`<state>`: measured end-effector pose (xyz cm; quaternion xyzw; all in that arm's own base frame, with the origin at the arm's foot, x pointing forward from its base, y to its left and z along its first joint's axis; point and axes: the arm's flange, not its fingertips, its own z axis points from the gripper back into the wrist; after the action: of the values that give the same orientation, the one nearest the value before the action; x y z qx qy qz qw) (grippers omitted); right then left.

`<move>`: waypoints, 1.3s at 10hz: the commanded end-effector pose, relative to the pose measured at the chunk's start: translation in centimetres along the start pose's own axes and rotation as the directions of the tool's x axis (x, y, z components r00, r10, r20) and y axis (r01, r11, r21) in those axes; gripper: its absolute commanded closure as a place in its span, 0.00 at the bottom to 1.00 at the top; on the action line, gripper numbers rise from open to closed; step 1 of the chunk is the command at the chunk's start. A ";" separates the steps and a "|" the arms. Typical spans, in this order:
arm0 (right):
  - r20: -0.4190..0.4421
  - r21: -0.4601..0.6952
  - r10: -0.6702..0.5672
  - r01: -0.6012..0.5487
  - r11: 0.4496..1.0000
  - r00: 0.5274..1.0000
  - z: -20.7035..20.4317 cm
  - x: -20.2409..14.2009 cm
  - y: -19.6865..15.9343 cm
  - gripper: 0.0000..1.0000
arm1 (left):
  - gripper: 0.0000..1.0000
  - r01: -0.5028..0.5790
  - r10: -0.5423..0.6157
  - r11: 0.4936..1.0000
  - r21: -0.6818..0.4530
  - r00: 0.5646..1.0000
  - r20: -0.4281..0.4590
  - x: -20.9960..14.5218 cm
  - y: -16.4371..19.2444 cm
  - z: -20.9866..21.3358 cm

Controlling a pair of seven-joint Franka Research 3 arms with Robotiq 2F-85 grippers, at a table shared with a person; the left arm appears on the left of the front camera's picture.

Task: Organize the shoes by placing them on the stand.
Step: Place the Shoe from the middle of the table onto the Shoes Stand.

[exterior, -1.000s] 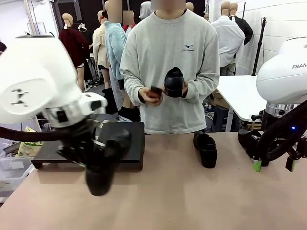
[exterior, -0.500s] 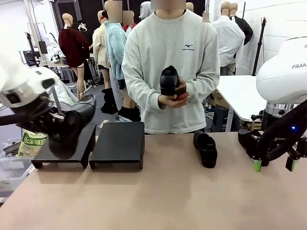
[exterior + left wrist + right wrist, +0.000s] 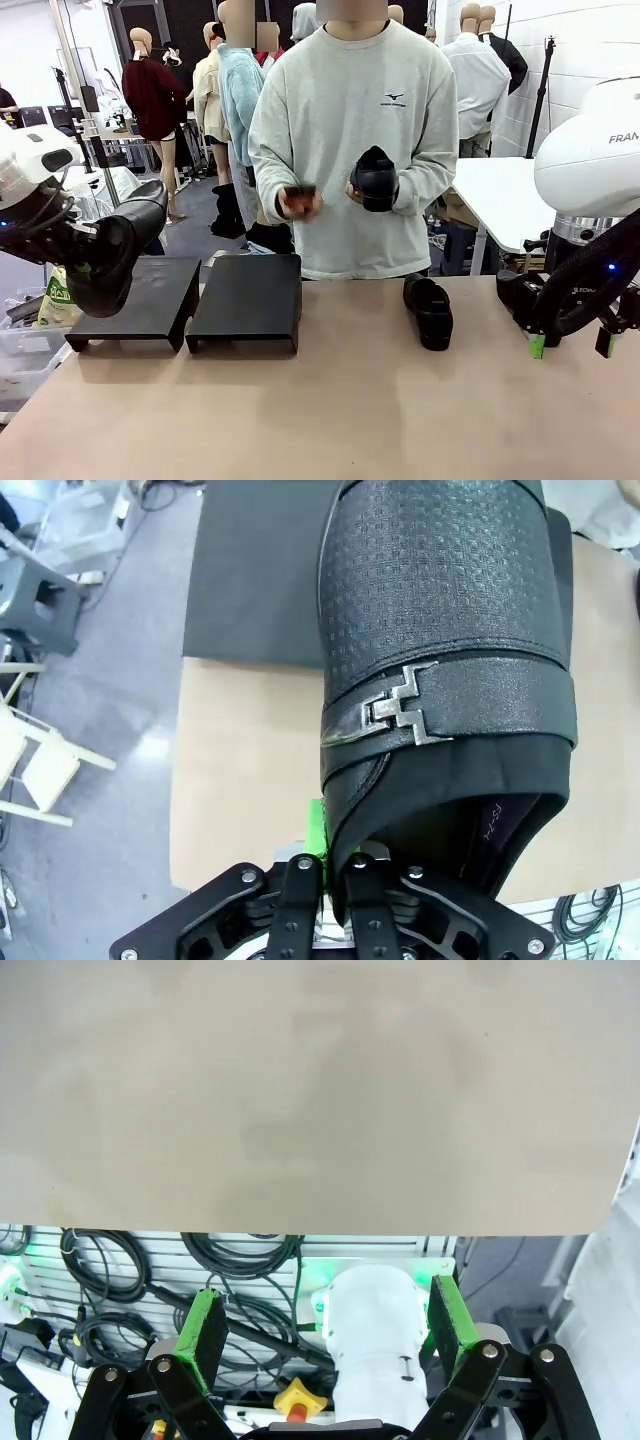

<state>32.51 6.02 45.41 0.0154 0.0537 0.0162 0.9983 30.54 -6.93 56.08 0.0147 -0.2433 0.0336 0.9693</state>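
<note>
While my left gripper (image 3: 335, 852) pinches the rim of one shoe (image 3: 115, 255) at its opening, I hold it in the air at the far left, above the stand's left riser (image 3: 150, 295); the right riser (image 3: 250, 290) sits just beside that one on the table (image 3: 350, 420). Beyond the table's middle, a person's hand (image 3: 358, 192) holds another shoe (image 3: 377, 178). A third shoe (image 3: 430, 312) lies on the table right of centre. My right gripper (image 3: 571, 345) hangs near the right edge, fingers spread, holding nothing.

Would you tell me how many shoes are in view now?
4: one shoe gripped by the left gripper beside the stand, two shoes on the table, a fourth shoe in the person's hand. The small dark item in their other hand is unclear.
</note>
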 end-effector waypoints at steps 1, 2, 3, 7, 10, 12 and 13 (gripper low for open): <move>-0.002 0.007 0.004 -0.004 1.000 1.000 0.2 0.4 0.1 0.00 | 1.00 0.009 -0.009 1.000 -0.001 1.000 -0.006 -0.1 -0.3 0.0; -0.002 0.007 0.004 -0.004 1.000 1.000 0.2 0.4 0.1 0.00 | 1.00 0.009 -0.009 1.000 -0.001 1.000 -0.006 -0.1 -0.3 0.0; -0.002 0.007 0.004 -0.004 1.000 1.000 0.2 0.4 0.1 0.00 | 1.00 0.004 -0.004 1.000 0.003 1.000 -0.008 -0.1 -0.2 -0.2; -0.002 0.007 0.004 -0.004 1.000 1.000 0.2 0.4 0.1 0.00 | 1.00 -0.051 0.042 0.988 -0.145 0.997 -0.065 3.4 4.3 -7.9; -0.002 0.007 0.004 -0.004 1.000 1.000 0.2 0.4 0.1 0.00 | 1.00 -0.079 0.074 0.993 -0.092 0.996 -0.053 6.3 7.2 -10.8; -0.002 0.007 0.004 -0.004 1.000 1.000 0.2 0.4 0.1 0.00 | 1.00 -0.101 0.098 0.992 -0.077 0.994 -0.050 8.0 8.9 -12.2; -0.002 0.007 0.004 -0.004 1.000 1.000 0.2 0.4 0.1 0.00 | 1.00 -0.092 0.088 0.993 -0.079 0.995 -0.055 8.8 9.6 -13.0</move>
<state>32.52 6.02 45.42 0.0153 0.0536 0.0161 0.9983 42.33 2.85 48.48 -0.0343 -0.2097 0.0786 0.9740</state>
